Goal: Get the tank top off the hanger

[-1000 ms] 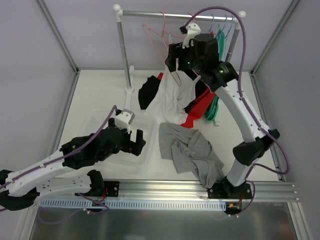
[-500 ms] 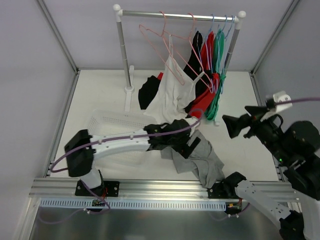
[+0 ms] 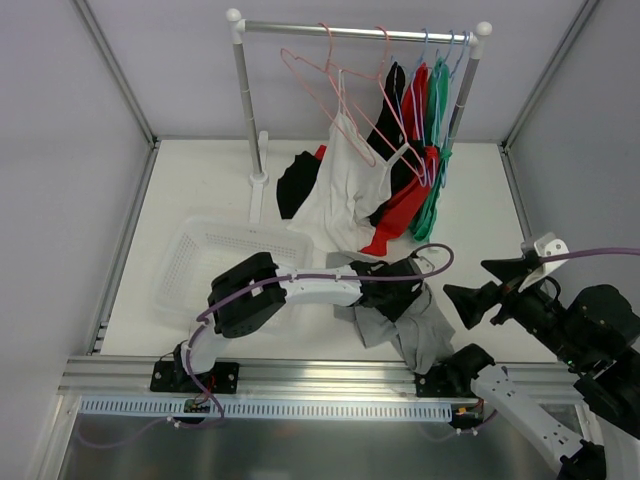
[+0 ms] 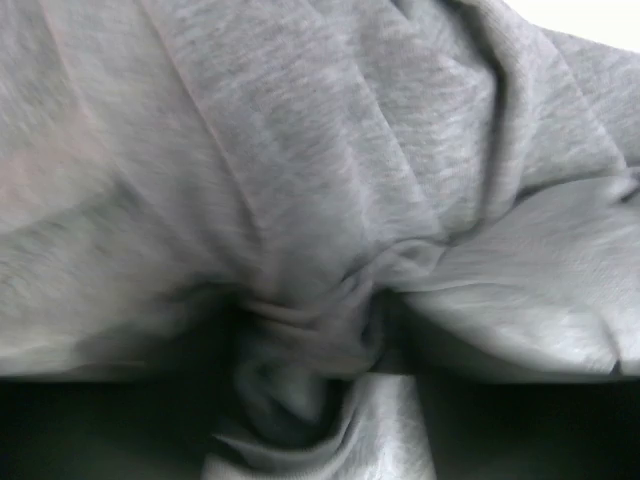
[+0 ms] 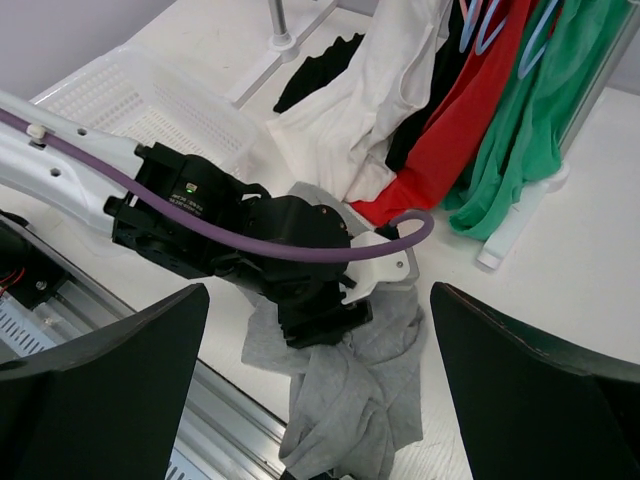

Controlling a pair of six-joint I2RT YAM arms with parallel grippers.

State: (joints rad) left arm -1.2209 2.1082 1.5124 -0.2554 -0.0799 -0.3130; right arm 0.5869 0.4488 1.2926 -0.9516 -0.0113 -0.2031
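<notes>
Nearby, white basket point(image 3: 200, 265) beside gray garment point(image 3: 432, 338) under left pincer point(image 3: 395, 303).

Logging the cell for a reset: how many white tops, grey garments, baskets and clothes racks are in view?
white tank top: 1
grey garment: 1
basket: 1
clothes rack: 1
Total: 4
</notes>
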